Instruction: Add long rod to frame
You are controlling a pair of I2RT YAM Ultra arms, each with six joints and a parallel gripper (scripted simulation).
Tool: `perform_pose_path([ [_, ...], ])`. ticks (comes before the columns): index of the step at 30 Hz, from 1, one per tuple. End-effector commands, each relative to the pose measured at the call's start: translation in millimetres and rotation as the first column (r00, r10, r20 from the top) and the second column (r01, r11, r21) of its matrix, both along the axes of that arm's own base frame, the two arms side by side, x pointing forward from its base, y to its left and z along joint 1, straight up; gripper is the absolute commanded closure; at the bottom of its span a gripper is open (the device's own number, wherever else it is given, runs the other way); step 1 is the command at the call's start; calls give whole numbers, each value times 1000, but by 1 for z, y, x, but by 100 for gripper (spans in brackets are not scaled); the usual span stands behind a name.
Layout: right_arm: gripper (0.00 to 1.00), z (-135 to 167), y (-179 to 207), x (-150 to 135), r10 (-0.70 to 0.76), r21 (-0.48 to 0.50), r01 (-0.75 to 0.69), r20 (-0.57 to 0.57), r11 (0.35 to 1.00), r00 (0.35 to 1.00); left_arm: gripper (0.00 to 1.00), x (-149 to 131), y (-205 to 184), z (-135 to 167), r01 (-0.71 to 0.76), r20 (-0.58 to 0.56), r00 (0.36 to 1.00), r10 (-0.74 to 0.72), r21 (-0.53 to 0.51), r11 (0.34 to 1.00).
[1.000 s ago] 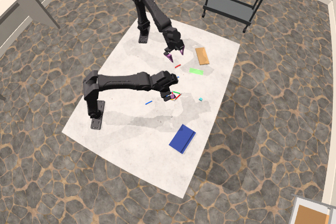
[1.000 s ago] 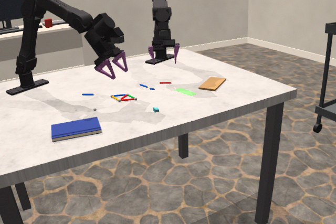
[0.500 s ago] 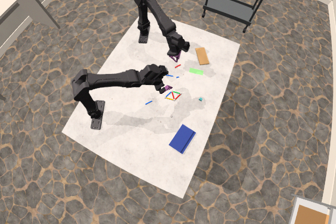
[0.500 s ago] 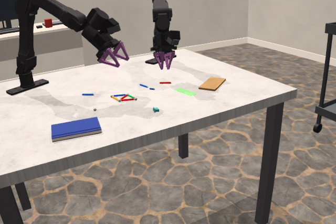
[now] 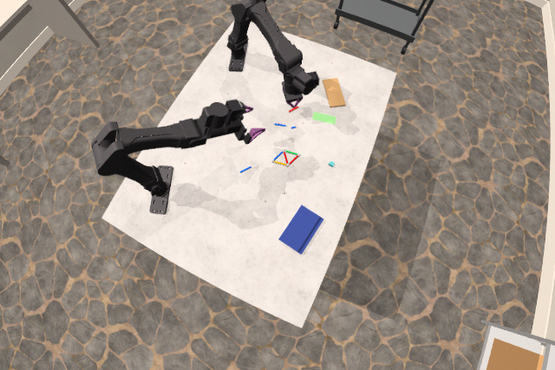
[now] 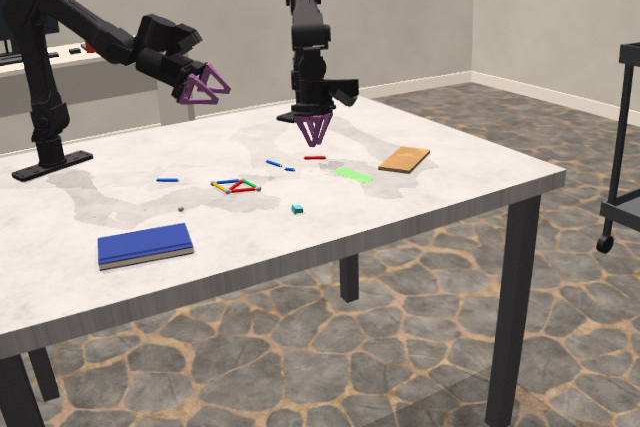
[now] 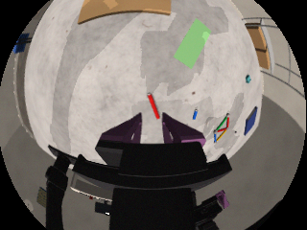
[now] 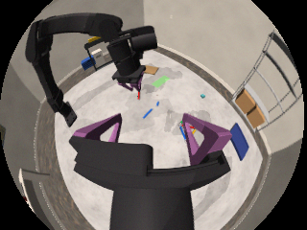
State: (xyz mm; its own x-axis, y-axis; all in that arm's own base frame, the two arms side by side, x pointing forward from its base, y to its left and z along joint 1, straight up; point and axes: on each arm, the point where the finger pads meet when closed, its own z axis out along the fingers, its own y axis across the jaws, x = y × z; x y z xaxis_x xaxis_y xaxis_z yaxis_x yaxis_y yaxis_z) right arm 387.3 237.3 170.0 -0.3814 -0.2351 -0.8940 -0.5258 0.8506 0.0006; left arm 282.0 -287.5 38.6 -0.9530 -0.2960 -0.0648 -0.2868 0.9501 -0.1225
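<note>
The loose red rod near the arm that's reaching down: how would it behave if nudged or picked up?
The red rod would probably stay stiff when lifted, since it lies perfectly straight. Being so slim, it looks light. It seems rounded, so a sideways nudge might roll it across the flat table.

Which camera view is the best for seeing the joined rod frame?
Exterior: it shows the frame largest, unobstructed. Top shows it whole but smaller; left wrist, small and off-center; right wrist, partly behind a finger.
</note>
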Motion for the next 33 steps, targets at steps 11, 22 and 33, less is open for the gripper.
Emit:
perform_pose_path([
  [11,0,28,12,-54,74,117,-97,181,988,981,69,6,-9,-4,-333,-94,935,341,90,939],
  [22,0,24,11,-55,77,102,-95,169,990,983,69,6,-9,0,-322,-90,940,329,81,943],
  [33,0,23,11,-52,74,101,-92,165,991,983,69,10,-19,-16,-321,-91,940,329,84,943],
])
